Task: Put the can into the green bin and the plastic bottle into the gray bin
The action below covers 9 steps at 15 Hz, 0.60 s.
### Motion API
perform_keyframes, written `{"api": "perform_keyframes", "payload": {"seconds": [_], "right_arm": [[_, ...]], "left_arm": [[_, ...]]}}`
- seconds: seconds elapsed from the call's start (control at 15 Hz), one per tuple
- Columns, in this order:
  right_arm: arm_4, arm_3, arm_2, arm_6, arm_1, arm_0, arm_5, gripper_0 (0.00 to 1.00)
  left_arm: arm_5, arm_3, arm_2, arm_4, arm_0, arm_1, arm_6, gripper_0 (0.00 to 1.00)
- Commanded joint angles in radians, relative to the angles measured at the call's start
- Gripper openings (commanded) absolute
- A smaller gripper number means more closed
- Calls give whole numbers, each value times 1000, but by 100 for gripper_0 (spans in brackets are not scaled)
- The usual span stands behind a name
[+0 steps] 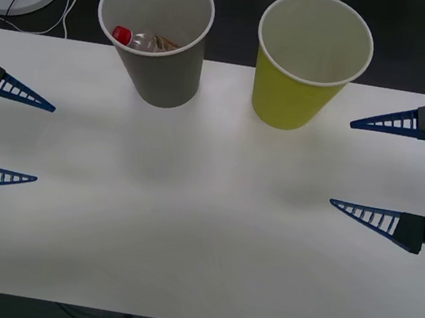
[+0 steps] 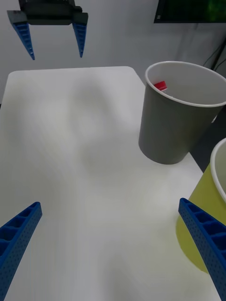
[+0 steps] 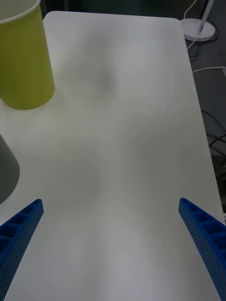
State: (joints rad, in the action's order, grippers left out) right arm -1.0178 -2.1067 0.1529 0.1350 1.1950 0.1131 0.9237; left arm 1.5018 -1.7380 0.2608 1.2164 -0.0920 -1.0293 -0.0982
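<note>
Near edge of the white desk [image 1: 202,229] is bare. Left tool [image 1: 43,142] at 9 o'clock, fingers spread, holding nothing; right tool [image 1: 340,162] at 3 o'clock, also spread and holding nothing. Far side: gray bin [image 1: 163,64] at 11 o'clock with the plastic bottle [image 1: 138,38] lying inside, red cap showing. Green bin [image 1: 298,92] at 1 o'clock, inside looks bare from here; no can seen. Bottle likely light, smooth, a bit squashy; best pinched across its body. Paper bins tip easily.
</note>
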Motion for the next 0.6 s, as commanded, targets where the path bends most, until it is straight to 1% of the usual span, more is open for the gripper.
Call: {"api": "perform_keyframes", "payload": {"seconds": [0.07, 0.2, 0.33, 0.6], "right_arm": [[45, 45, 28, -91, 0, 34, 80, 100], [62, 56, 54, -130, 0, 68, 112, 100], [65, 53, 89, -137, 1, 111, 138, 100], [70, 50, 120, -146, 0, 166, 182, 100]], "left_arm": [[0, 0, 0, 0, 0, 0, 0, 100], [0, 0, 0, 0, 0, 0, 0, 100], [0, 0, 0, 0, 0, 0, 0, 100], [0, 0, 0, 0, 0, 0, 0, 100]]}}
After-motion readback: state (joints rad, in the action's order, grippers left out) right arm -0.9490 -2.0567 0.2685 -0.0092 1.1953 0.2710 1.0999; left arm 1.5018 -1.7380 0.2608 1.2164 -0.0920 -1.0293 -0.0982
